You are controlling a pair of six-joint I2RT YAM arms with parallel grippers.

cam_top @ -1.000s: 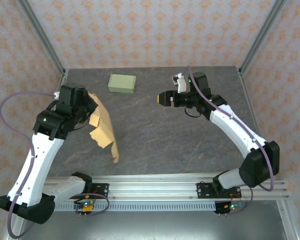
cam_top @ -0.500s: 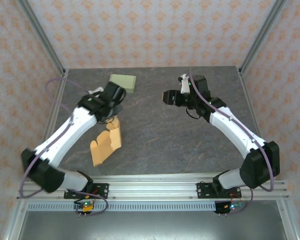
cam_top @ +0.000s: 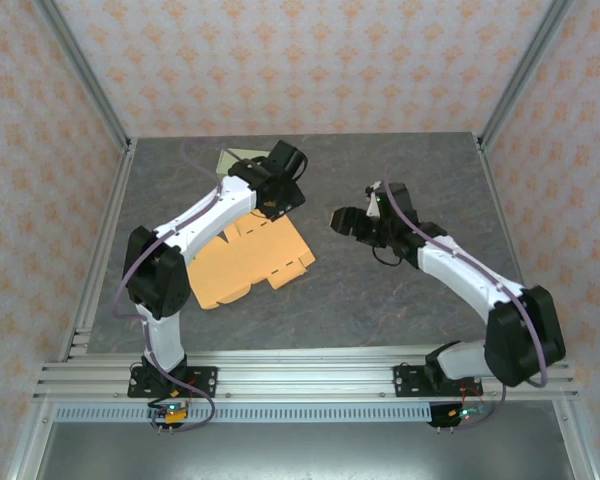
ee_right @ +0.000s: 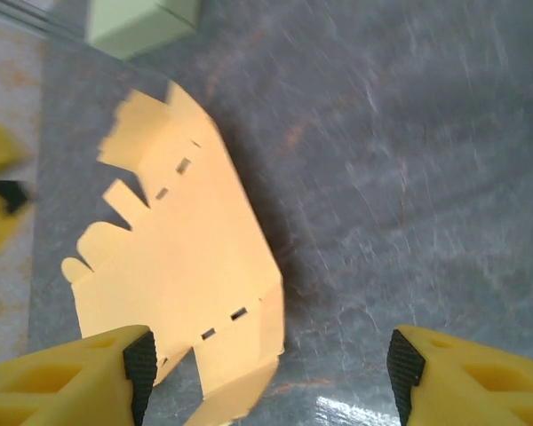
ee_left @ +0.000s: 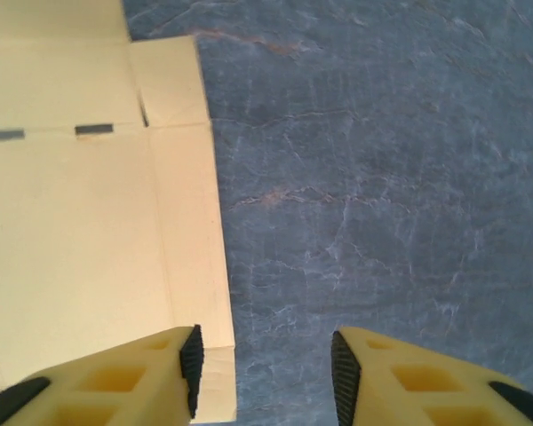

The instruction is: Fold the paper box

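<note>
Left gripper (ee_left: 265, 368): we log jaws parted, empty, over the far edge of the flat paper box (ee_left: 89, 231), probably poised for creasing. Right gripper (ee_right: 271, 373): wide open, empty, facing it.

Two white-and-black arms with yellow fingers

The left arm (cam_top: 195, 222) and right arm (cam_top: 468, 270) have smooth white link shells and black joint housings, with a thin purple-grey cable (cam_top: 121, 283) looping along each. The fingers (ee_left: 115, 382) are yellow moulded plastic with hollow cells, faced with black pads (ee_left: 191, 362). The black bases (cam_top: 170, 380) carry small green lights.
</note>
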